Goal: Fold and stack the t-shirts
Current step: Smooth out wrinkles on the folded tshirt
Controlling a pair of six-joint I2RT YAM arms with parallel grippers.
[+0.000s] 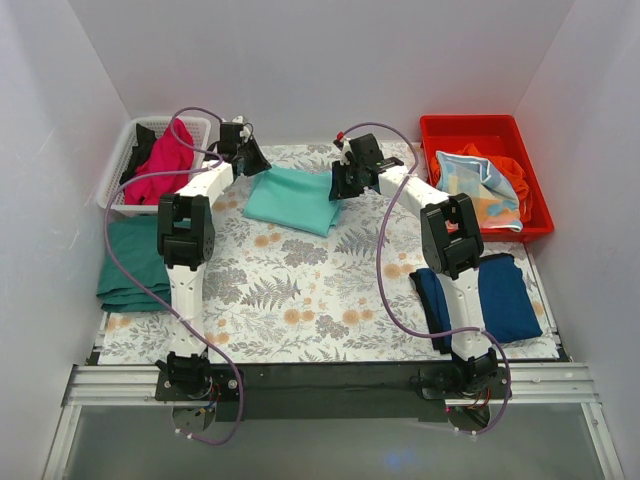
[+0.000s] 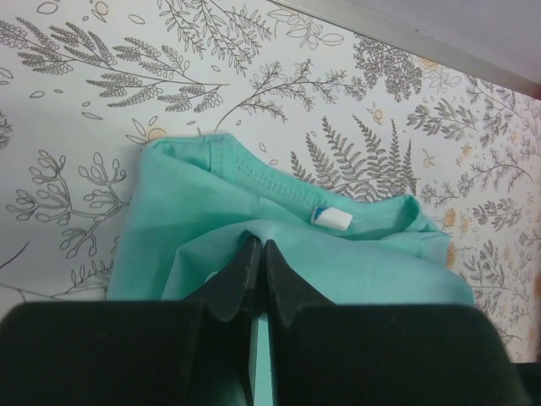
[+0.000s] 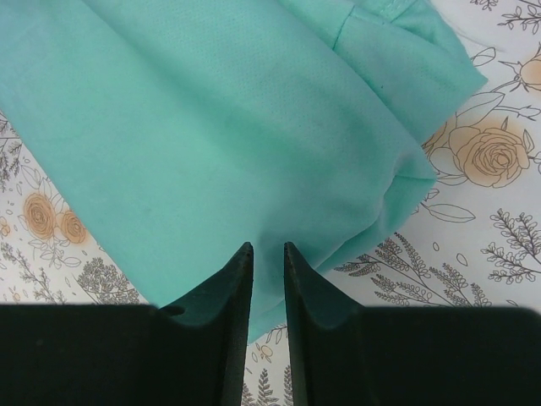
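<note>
One mint t-shirt, part-folded, lies mid-way along the counter's far edge. Left hand is clenched on a ridge of cloth by the collar. Right hand is narrowly parted over the opposite end; cannot tell if it grips. Long axis follows the far edge, collar toward the far-left corner. Judgement: lift both ends level with the cloth taut, then fold across the axis.

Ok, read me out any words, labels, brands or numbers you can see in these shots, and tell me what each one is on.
No text can be read in any view.
White neck tag with a blue edge, at the collar of the mint t-shirt: too small to read, if anything is printed on it.
Floral table cover: plant print only, no words.
Red bin and white basket: no label shows.
</note>
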